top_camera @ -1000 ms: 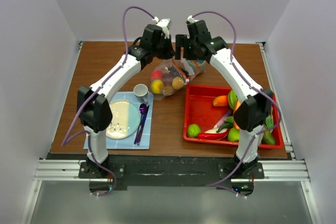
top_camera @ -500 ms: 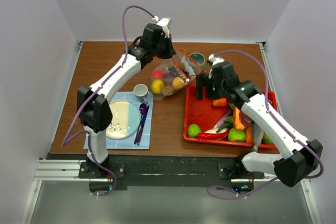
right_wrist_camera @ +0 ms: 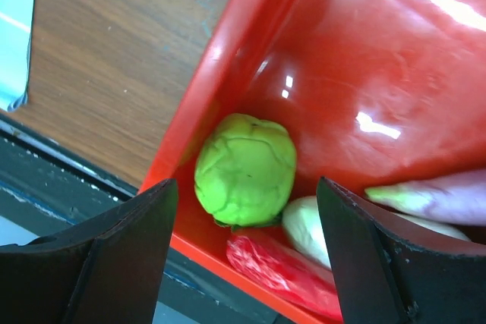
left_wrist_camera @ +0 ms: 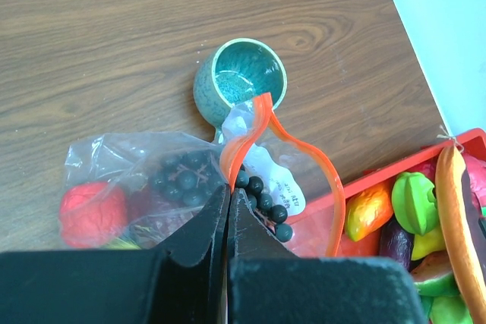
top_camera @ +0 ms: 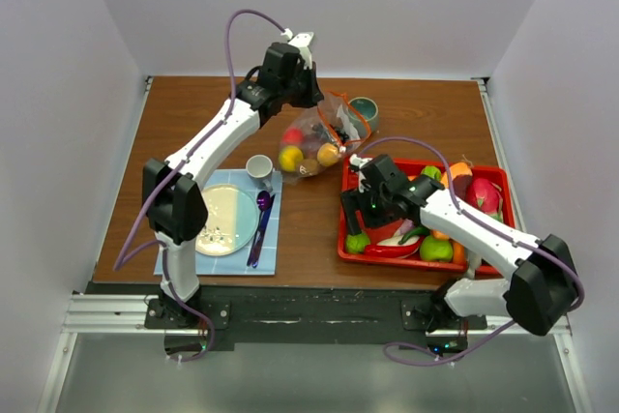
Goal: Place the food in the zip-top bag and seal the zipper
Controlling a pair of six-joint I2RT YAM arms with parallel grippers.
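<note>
- Left gripper (left_wrist_camera: 228, 214), jaws clamped on the zipper (left_wrist_camera: 262, 123), held the zip-top bag (top_camera: 311, 140) open toward the far edge.
- Right gripper (right_wrist_camera: 247, 187), jaws apart, hovered over a green fruit (right_wrist_camera: 244, 170) in the red tray (top_camera: 372, 181) by the near edge.
- Filling step, by my judgement; next, descend and close on that fruit.

In its own wrist view the left hand (left_wrist_camera: 228, 192) covers the near part of the zip-top bag (left_wrist_camera: 121, 158), and the red tray (left_wrist_camera: 373, 177) runs off the right edge. From above, the right arm (top_camera: 464, 224) hides some of the food (top_camera: 437, 249).
</note>
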